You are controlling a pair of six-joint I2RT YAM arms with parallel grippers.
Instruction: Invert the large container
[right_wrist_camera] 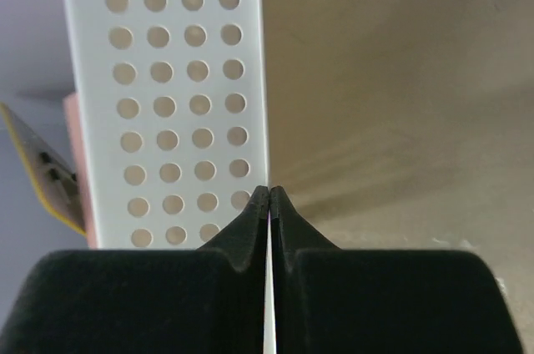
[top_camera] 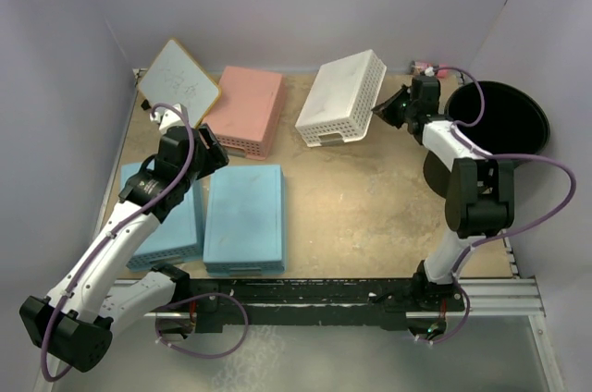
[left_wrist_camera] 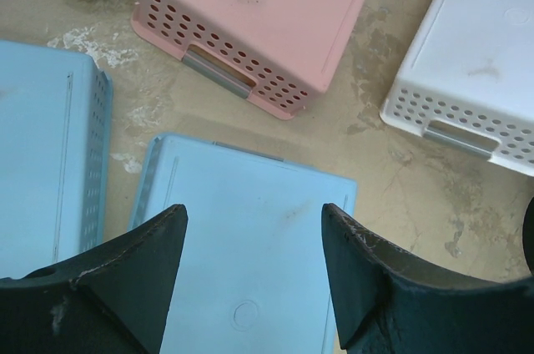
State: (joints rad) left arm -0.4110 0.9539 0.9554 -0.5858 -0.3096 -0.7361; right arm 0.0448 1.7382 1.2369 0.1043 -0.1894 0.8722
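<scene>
The large container (top_camera: 499,119) is the white perforated basket at the back of the table. A round black tub at the table's far right stands upright with its open mouth up, and neither gripper touches it. My right gripper (top_camera: 393,107) is just left of the tub. Its jaws are shut on the thin right edge of the white perforated basket (top_camera: 340,96), as the right wrist view shows (right_wrist_camera: 269,191). The basket's holed wall (right_wrist_camera: 167,78) fills the left of that view. My left gripper (left_wrist_camera: 254,212) is open and empty, hovering over a blue basket (left_wrist_camera: 250,245).
Two upside-down blue baskets (top_camera: 243,216) (top_camera: 166,216) lie at the near left. An upside-down pink basket (top_camera: 245,107) and a yellow-framed whiteboard (top_camera: 178,80) are at the back left. Purple walls close in the table on the left, back and right.
</scene>
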